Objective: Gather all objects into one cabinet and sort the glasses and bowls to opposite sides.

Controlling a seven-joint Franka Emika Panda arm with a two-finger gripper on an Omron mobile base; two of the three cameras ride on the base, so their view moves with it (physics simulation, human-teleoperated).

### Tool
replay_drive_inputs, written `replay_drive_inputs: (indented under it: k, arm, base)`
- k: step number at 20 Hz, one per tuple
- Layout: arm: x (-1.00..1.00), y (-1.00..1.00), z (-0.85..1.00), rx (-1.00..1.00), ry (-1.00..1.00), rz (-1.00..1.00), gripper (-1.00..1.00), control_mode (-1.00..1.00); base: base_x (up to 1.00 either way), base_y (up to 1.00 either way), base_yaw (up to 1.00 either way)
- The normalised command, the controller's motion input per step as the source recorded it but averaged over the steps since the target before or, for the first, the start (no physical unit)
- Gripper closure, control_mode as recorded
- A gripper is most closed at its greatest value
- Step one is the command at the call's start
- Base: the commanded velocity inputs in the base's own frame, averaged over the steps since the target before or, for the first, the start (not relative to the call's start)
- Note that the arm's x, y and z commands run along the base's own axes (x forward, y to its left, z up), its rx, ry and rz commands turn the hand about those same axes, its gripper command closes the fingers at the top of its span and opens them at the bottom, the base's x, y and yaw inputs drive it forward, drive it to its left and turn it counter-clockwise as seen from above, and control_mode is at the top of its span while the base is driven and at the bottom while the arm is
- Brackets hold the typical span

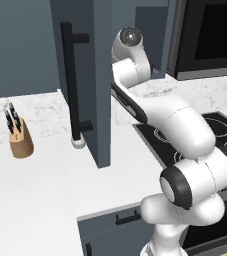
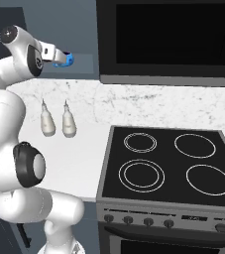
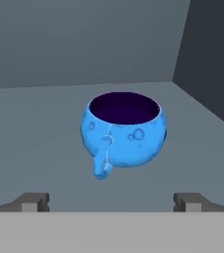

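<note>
Blue glazed mug [image 3: 123, 129] stands upright on the cabinet [image 1: 82, 75] shelf, just ahead of my claw [image 3: 111, 200], whose fingertips [image 3: 32, 201] are spread wide, apart from the mug and gripping nothing. I judge this mug placed; near it I see no red cup or wooden bowl, so gathering and sorting seem unfinished. No brand, label or legible writing appears on the mug or cabinet

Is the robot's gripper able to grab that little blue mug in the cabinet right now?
Probably yes. In the hand view the gripper is open, its tips spread wide, and the blue mug sits upright straight ahead on the cabinet floor with nothing between them. It isn't touching the mug yet.
</note>
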Motion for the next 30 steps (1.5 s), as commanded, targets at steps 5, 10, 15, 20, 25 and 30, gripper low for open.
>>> replay_drive_inputs:
  k: [5, 10, 15, 20, 25, 30]
  arm:
    - [0.38, 0.00, 0.04, 0.01, 0.01, -0.01, -1.00, -1.00]
    - [0.36, 0.00, 0.00, 0.01, 0.04, -0.02, -1.00, -1.00]
    - [0.27, 0.11, 0.00, 0.00, 0.07, -0.05, -1.00, -1.00]
    - [0.17, 0.28, -0.02, 0.00, 0.05, -0.06, 1.00, -1.00]
    - [0.13, 0.22, -0.03, -0.01, 0.01, -0.05, 1.00, -1.00]
    - [0.43, -0.02, -0.05, 0.00, 0.02, -0.12, 1.00, -1.00]
  base:
    - [0.00, 0.00, 0.00]
    - [0.00, 0.00, 0.00]
    - [0.00, 0.00, 0.00]
    - [0.00, 0.00, 0.00]
    - [0.00, 0.00, 0.00]
    - [0.00, 0.00, 0.00]
